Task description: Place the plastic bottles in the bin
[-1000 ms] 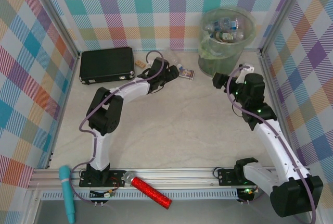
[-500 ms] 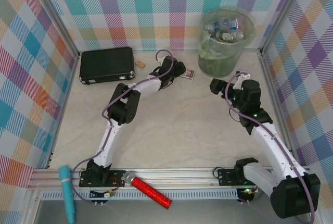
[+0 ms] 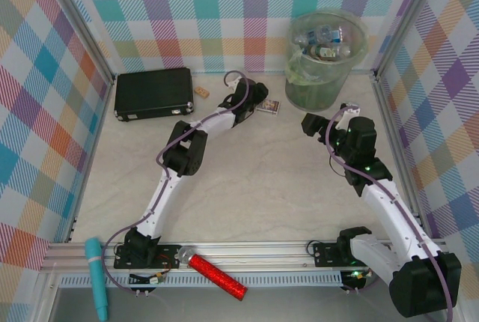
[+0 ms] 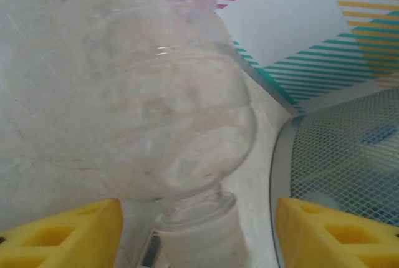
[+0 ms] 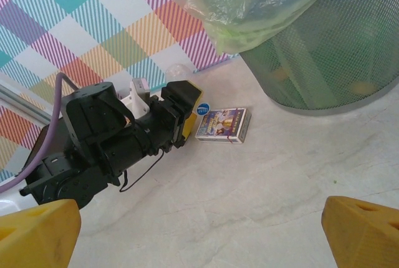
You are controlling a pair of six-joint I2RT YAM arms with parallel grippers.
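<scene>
A clear plastic bottle (image 4: 168, 112) lies on the table with its neck and pale cap toward my left wrist camera. My left gripper (image 4: 199, 234) straddles that neck, and a gap shows on each side between the cap and the yellow fingers (image 4: 62, 234). From above, the left gripper (image 3: 258, 98) sits at the back of the table, just left of the bin (image 3: 325, 60). The bin is tall, greenish and mesh-patterned, with a clear liner and several bottles (image 3: 322, 40) inside. My right gripper (image 3: 312, 123) hangs open and empty in front of the bin (image 5: 330, 50).
A small printed box (image 3: 269, 106) lies between the left gripper and the bin, also in the right wrist view (image 5: 223, 124). A black case (image 3: 153, 91) sits back left. A red glittery cylinder (image 3: 217, 275) and a teal tool (image 3: 96, 277) rest on the front rail.
The left arm has stretched out toward the back right and its jaws have narrowed around the bottle's neck. The right arm has shifted slightly left.
</scene>
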